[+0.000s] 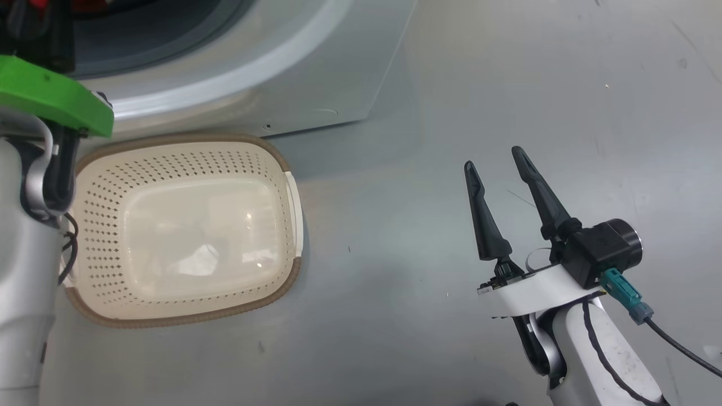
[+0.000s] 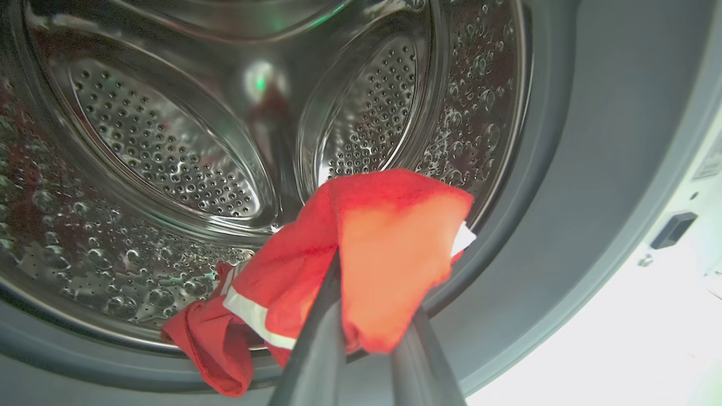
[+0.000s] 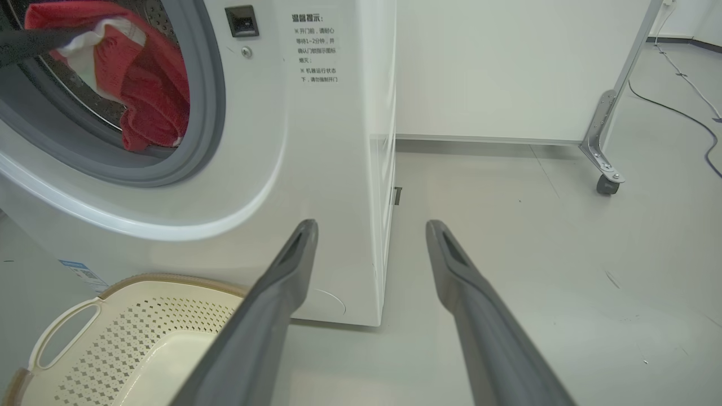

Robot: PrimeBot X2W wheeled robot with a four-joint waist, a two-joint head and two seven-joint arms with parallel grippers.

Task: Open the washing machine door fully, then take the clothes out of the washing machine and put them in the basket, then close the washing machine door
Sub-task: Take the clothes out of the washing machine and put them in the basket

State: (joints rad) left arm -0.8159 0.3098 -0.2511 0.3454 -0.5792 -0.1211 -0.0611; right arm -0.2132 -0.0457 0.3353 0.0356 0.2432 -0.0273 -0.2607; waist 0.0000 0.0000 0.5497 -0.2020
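Grey floor [image 1: 451, 84] lies under your robot. On it stands the washing machine [image 3: 316, 169], white, with its steel drum [image 2: 169, 141] open to you. Its front panel carries a black Chinese notice [image 3: 316, 51] headed 温馨提示. The blue sticker [image 3: 79, 274] at the lower front corner is too small to read. The basket [image 1: 180, 140] sits on the floor just in front of the machine. The clothes [image 2: 389, 254], red with a white stripe, hang at the drum's mouth over the grey seal [image 3: 208, 113]. They are pinched between the nearly closed fingers of your left gripper [image 2: 372, 316]. Your right gripper [image 1: 493, 158] hovers over the floor beside the basket, spread wide and holding nothing.
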